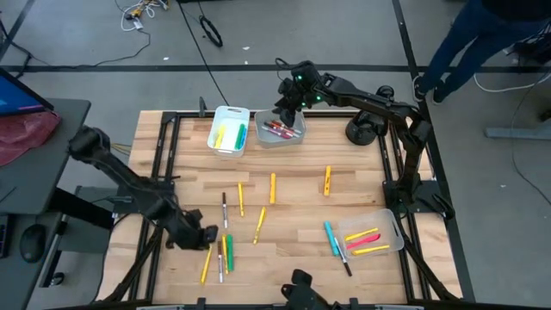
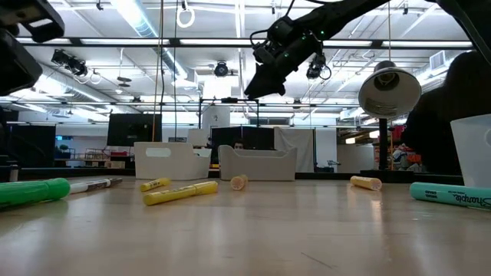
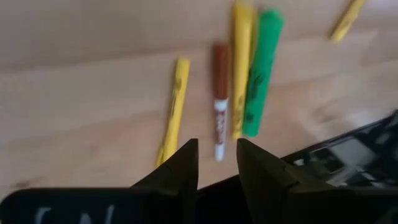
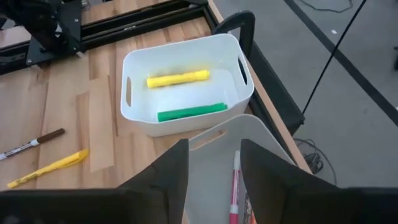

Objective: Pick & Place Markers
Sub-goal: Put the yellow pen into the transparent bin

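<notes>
High view, white bin (image 1: 213,138) yellow, green markers (image 1: 228,135)

Wooden slatted table (image 1: 293,172) in a black frame. Two bins at far edge: white bin (image 1: 229,131), with grey bin (image 1: 280,129) touching its right side. Clear tray (image 1: 374,232) well apart, toward the near right corner. Loose markers (image 1: 258,226) scattered between the white bin and the near edge: yellow, orange, green, white, blue. Black lamp base (image 1: 362,131) right of grey bin.
</notes>
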`<state>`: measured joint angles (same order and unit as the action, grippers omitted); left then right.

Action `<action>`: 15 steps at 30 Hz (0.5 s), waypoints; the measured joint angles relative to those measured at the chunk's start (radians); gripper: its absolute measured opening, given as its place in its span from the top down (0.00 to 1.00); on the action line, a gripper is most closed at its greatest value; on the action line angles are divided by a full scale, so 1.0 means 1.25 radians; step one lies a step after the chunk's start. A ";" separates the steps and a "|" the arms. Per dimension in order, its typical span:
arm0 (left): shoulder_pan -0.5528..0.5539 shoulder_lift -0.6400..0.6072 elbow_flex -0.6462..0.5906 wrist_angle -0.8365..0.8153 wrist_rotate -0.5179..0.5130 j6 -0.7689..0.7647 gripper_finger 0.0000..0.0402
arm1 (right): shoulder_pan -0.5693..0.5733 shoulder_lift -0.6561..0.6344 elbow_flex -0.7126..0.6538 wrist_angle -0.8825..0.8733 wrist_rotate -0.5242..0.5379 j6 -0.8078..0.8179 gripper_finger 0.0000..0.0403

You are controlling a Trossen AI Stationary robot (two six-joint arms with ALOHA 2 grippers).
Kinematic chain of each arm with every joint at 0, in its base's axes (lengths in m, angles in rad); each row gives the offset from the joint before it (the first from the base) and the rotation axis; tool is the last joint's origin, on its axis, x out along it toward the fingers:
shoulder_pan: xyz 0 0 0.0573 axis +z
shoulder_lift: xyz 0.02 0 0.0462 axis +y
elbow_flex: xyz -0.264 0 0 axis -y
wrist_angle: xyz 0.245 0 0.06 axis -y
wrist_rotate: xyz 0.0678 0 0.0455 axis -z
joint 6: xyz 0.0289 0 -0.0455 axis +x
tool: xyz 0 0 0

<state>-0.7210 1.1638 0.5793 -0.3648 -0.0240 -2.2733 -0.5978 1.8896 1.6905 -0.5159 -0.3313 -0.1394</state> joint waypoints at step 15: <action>0.007 0.241 0.072 0.114 0.224 -0.018 0.52 | 0.000 0.002 0.000 0.042 0.000 0.000 0.64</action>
<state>-0.7120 1.4656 0.6697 -0.2217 0.2556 -2.2956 -0.5979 1.8927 1.6905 -0.4637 -0.3309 -0.1398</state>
